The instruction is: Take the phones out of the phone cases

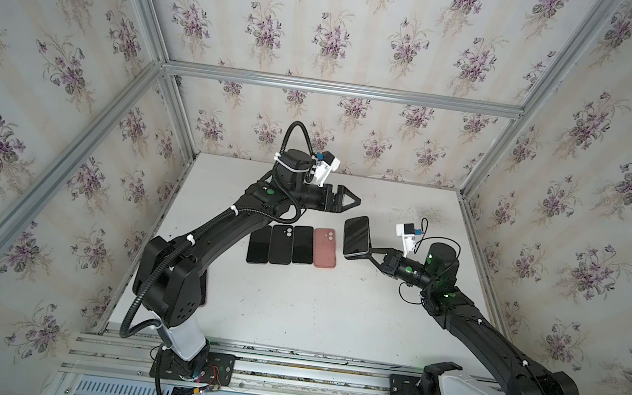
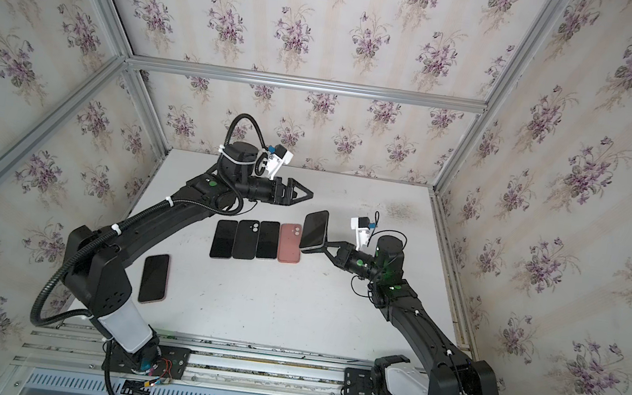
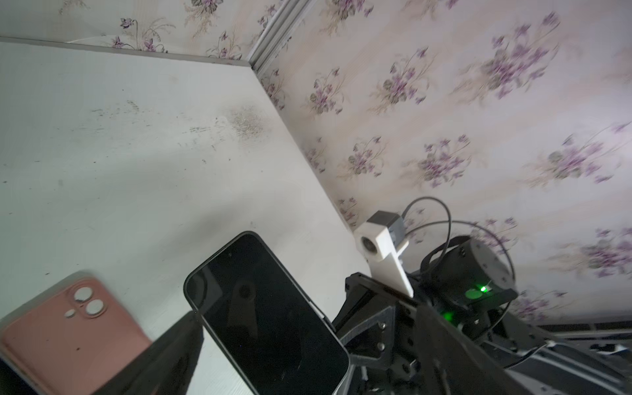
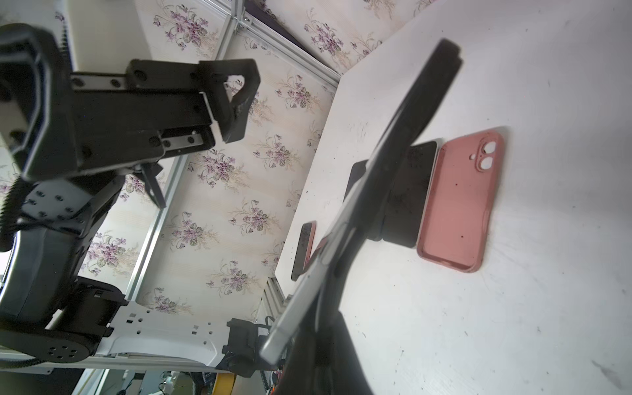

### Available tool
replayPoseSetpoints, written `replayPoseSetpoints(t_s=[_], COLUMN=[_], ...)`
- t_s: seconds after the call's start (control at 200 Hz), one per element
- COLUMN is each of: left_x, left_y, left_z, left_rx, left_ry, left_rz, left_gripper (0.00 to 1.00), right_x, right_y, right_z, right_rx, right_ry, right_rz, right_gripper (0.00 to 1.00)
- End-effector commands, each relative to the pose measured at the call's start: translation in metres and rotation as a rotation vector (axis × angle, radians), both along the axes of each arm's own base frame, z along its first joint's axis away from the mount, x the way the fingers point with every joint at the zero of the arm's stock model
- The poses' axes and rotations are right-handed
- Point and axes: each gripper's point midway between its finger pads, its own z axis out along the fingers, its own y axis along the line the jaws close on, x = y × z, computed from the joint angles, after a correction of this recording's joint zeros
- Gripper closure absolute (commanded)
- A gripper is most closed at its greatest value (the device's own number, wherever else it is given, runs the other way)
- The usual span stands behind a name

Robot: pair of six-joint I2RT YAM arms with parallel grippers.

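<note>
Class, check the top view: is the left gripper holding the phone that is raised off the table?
No: the right gripper is shut on the phone, and the left gripper is apart from it, holding nothing.

The right gripper (image 4: 319,290) pinches a silver-edged phone (image 4: 410,113) edge-on above the white table (image 4: 547,307). At three o'clock from it an empty pink phone case (image 4: 458,205) lies just beside a dark phone (image 4: 412,191). At ten o'clock the left gripper (image 4: 198,171) gapes.
</note>
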Motion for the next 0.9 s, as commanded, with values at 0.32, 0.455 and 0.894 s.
replayPoseSetpoints(t_s=[0.32, 0.455, 0.894], left_x=[-0.069, -0.069, -0.040], left_y=[-0.019, -0.028, -0.035], left_z=[-0.058, -0.069, -0.086], left_rx=[0.528, 0.587, 0.757], left_ry=[-0.351, -0.370, -0.434], left_rz=[-0.252, -0.266, -0.163], left_gripper=[0.13, 0.20, 0.44], right_x=[0.007, 0.006, 0.004], right_y=[0.004, 0.004, 0.005], right_z=[0.012, 0.012, 0.016], right_rx=[0.057, 0.063, 0.093], right_ry=[-0.026, -0.021, -0.021], right_rz=[0.006, 0.011, 0.017], right_gripper=[1.00, 1.00, 1.00])
